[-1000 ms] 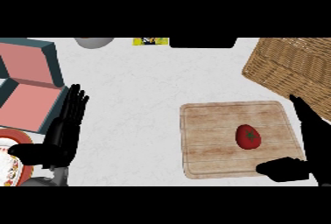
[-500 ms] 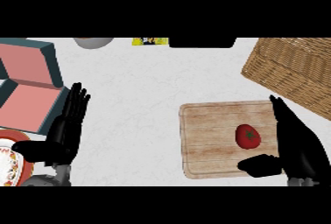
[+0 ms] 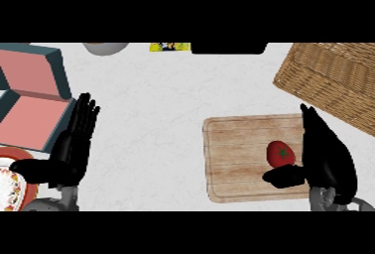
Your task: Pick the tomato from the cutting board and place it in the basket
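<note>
Tomato (image 3: 281,152) lies on the cutting board (image 3: 234,149) beside our spread right hand (image 3: 327,155); grasp step, we judge, not yet closed; next, curl round it.

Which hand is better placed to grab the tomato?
The right hand: open beside the tomato on the board, thumb just below it. The left hand rests open, far off.
</note>
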